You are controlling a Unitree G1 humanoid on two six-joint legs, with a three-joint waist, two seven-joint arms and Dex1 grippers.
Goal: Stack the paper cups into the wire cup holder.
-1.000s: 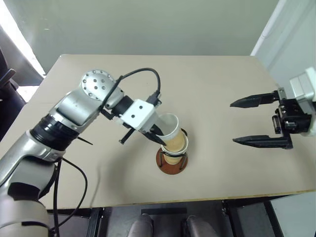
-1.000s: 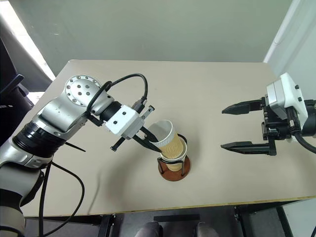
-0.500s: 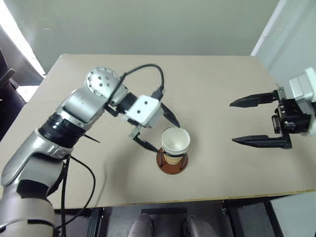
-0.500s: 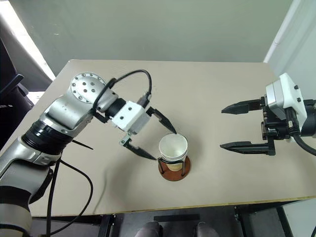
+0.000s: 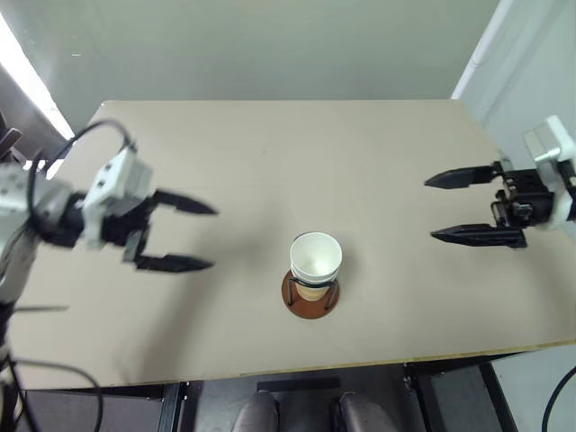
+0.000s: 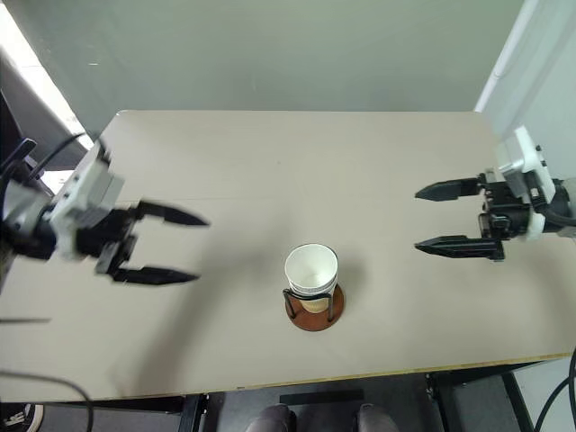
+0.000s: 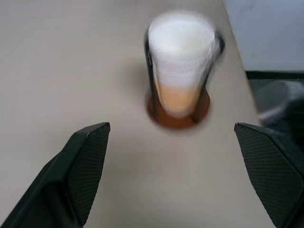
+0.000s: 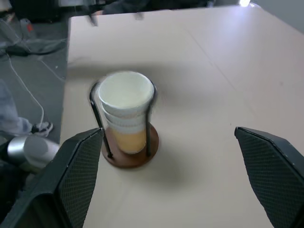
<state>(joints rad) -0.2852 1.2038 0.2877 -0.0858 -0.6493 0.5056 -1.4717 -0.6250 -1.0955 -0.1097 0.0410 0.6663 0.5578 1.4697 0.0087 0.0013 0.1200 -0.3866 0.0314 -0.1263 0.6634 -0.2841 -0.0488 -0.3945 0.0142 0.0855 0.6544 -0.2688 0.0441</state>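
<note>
The paper cups (image 5: 315, 261) stand nested upright, one inside another, in the wire cup holder (image 5: 310, 299) near the table's front middle; the stack's top is white, its lower part pale orange. The black wires rise beside the stack from the reddish-brown disc base (image 8: 127, 159). My left gripper (image 5: 196, 236) hangs open and empty well to the left of the holder, fingers pointing toward it. My right gripper (image 5: 454, 207) is open and empty at the right side of the table, also pointing at the stack (image 7: 180, 61).
The beige table (image 5: 297, 153) carries nothing else. Its front edge runs just below the holder. A pale wall and a white post stand at the far right.
My left gripper opened, let go of the top cup so it dropped straight into the stack, and swung far left away from the holder. The right gripper shifted slightly outward.
</note>
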